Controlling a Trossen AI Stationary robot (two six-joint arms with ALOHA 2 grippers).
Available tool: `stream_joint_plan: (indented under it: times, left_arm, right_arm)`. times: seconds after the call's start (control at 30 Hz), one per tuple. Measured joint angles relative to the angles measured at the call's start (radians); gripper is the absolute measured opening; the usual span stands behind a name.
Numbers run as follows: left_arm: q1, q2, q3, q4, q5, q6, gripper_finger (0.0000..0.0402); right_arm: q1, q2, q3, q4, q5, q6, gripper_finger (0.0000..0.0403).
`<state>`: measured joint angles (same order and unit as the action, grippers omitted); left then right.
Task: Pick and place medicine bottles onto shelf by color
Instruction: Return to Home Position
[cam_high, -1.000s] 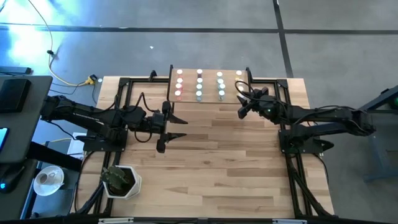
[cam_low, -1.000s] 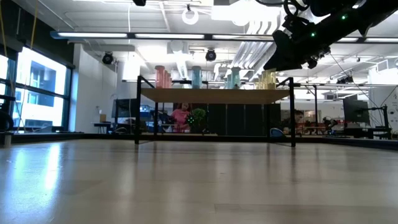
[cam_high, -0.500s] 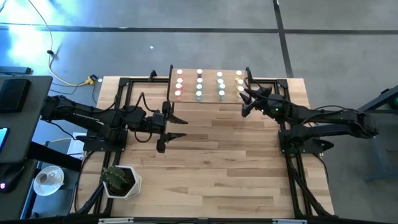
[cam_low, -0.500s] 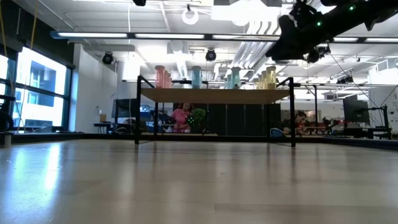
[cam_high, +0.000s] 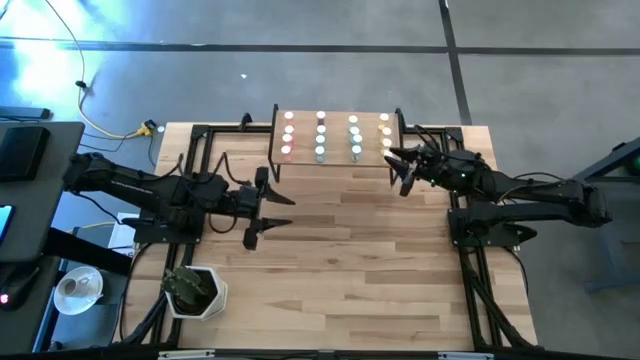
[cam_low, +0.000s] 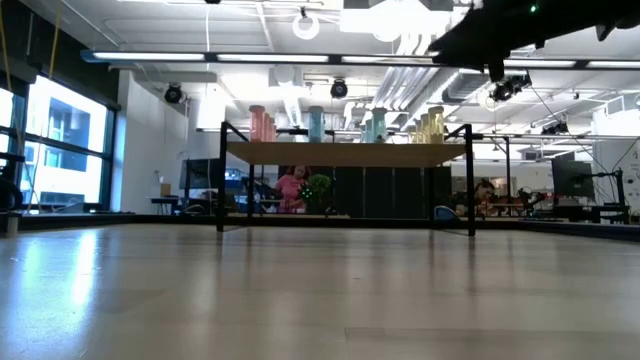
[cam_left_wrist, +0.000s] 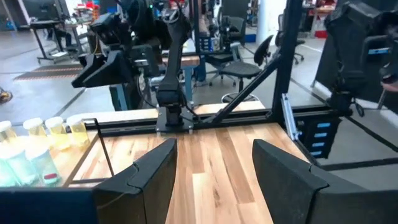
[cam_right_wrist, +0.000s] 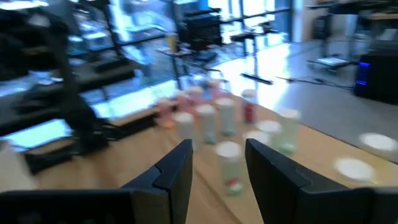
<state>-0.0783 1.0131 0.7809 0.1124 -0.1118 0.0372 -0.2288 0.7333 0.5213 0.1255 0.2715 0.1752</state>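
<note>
The shelf (cam_high: 336, 160) stands at the table's far middle on thin black legs. Several white-capped medicine bottles stand upright on it in four columns by colour: red (cam_high: 288, 135), blue (cam_high: 320, 135), green (cam_high: 353, 135), yellow (cam_high: 384, 130). In the low view they show as pink (cam_low: 262, 123), blue (cam_low: 316, 123), green (cam_low: 375, 125) and yellow (cam_low: 430, 125) groups. My right gripper (cam_high: 397, 168) is open and empty, raised just off the shelf's near right corner, and faces the bottles (cam_right_wrist: 229, 165). My left gripper (cam_high: 272, 212) is open and empty over the table's left middle.
Black frame rails (cam_high: 200, 180) run along the table's left and right sides. A white pot with a plant (cam_high: 193, 290) stands at the near left corner. The wooden tabletop (cam_high: 350, 270) spreads between the arms and toward the near edge.
My right gripper has risen and turned a little beside the shelf's yellow column, staying open; the yellow bottles now show free of it. My left gripper has shifted a little toward the near left.
</note>
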Motion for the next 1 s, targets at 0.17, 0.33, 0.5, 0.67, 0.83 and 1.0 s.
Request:
stream_joint_plan:
  times: [0.17, 0.33, 0.5, 0.67, 0.83, 1.0]
  left_arm:
    - [-0.029, -0.085, -0.043, -0.004, -0.014, 0.0, 0.02]
    - [-0.045, -0.204, -0.144, 0.015, -0.064, -0.009, 0.02]
    - [-0.047, -0.344, -0.254, 0.008, -0.067, 0.0, 0.02]
    - [-0.047, -0.485, -0.358, -0.006, -0.067, 0.008, 0.02]
    - [-0.047, -0.614, -0.45, -0.02, -0.067, -0.005, 0.02]
    - [-0.047, -0.724, -0.526, -0.023, -0.068, -0.008, 0.02]
  right_arm:
    - [0.064, -0.016, 0.0, 0.021, -0.047, -0.034, 0.014]
    - [0.147, -0.015, 0.0, 0.022, -0.037, -0.097, 0.014]
    - [0.198, -0.015, 0.0, 0.02, -0.037, -0.183, 0.014]
    - [0.215, -0.015, 0.0, 0.004, -0.044, -0.206, 0.014]
    - [0.216, -0.026, 0.0, -0.002, -0.039, -0.215, 0.014]
    - [0.216, -0.08, 0.0, -0.023, -0.039, -0.247, 0.014]
